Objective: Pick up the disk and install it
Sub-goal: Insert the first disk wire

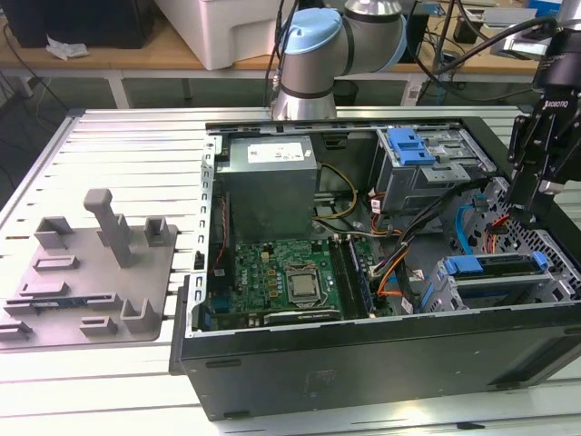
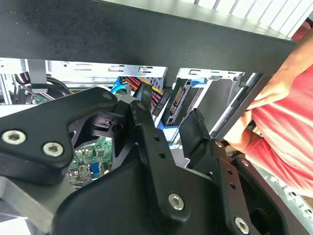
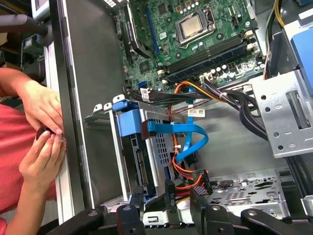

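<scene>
Hanging above the open computer case, at the end of the case toward the exterior view's right, the pincer is pointed down into the case interior. Its fingers are held moderately apart and nothing is gripped between them, as is shown in both wrist views. The disk is found inside the case, directly under the pincer but apart from it. It is set on edge in its blue carrier within a grey metal bay close to the case's side wall. In the second wrist view the disk's connector end is framed between the parted fingers. A blue flat cable is looped just beside the disk, deeper inside the case, with orange and red wires below it. The motherboard is laid on the case floor near the middle, and the power supply is mounted at the case's far wall. A second grey cage, topped by a blue latch, is fixed in the far corner of the case. A person's hands are held together around a small dark object just outside the case wall nearest the disk. Outside the case, a grey fixture is placed on the slatted desk.
</scene>
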